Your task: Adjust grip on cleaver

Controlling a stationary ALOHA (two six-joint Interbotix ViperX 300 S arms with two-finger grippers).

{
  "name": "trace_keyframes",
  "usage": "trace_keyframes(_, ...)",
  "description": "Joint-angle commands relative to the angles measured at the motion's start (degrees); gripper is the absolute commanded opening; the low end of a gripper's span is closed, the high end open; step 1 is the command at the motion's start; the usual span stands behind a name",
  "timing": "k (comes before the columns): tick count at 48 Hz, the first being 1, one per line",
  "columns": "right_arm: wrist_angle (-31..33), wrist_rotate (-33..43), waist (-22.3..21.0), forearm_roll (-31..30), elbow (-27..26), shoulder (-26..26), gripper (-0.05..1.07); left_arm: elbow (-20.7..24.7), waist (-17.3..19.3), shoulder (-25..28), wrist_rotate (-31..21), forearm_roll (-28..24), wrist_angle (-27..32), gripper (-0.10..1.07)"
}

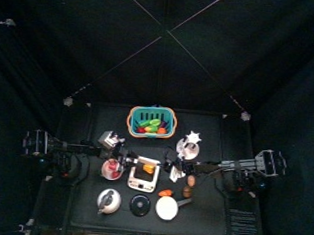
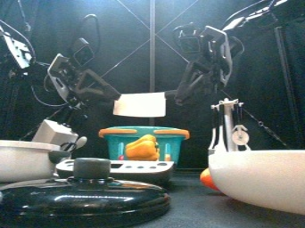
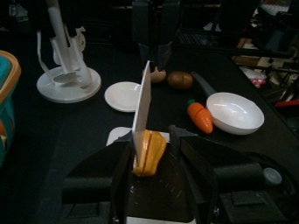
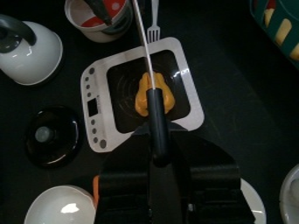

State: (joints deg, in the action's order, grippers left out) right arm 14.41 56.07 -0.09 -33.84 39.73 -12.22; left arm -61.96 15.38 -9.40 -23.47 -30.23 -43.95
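The right tool (image 4: 153, 144) pinches the cleaver (image 3: 145, 109) by its handle – the left tool (image 3: 149, 171), spread around the spine, should close next – a handover step

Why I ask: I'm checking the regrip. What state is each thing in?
cleaver: lifted off the table, gripped by its handle, blade edge-on over the cooktop
right gripper: shut on the cleaver's handle
left gripper: open, holding nothing
cooktop: flat on the table, orange piece on its plate
white frying pan: upright, empty
carrot: lying beside the frying pan
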Motion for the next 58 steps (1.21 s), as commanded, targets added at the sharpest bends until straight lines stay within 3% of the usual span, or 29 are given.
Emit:
trace_keyframes(1,0.4,0.0,0.2,1.2,-0.8,-1.7,0.36,0.1,1.1,-0.8,0.0,-0.1,-0.3,0.76)
trace_keyframes(16,5.1,-3.2,1.9,4.7,-2.2,-3.1,0.36,-1.8,3.1,-3.3,0.0,0.0,-0.2,0.76)
trace_keyframes(26,9.3,-18.5,1.6,15.6,-4.6,-3.0,0.36,-2.6,3.0,-4.6,-0.1,0.0,-0.2,0.76)
trace_keyframes(37,5.8,-35.0,-0.7,27.3,-4.4,-1.9,0.36,-1.8,2.6,-4.0,-0.1,-0.1,-0.2,0.76)
trace_keyframes(58,3.9,-38.8,-3.3,27.8,-3.6,-0.6,0.36,-1.9,0.5,-4.0,-1.1,-0.4,-0.2,0.77)
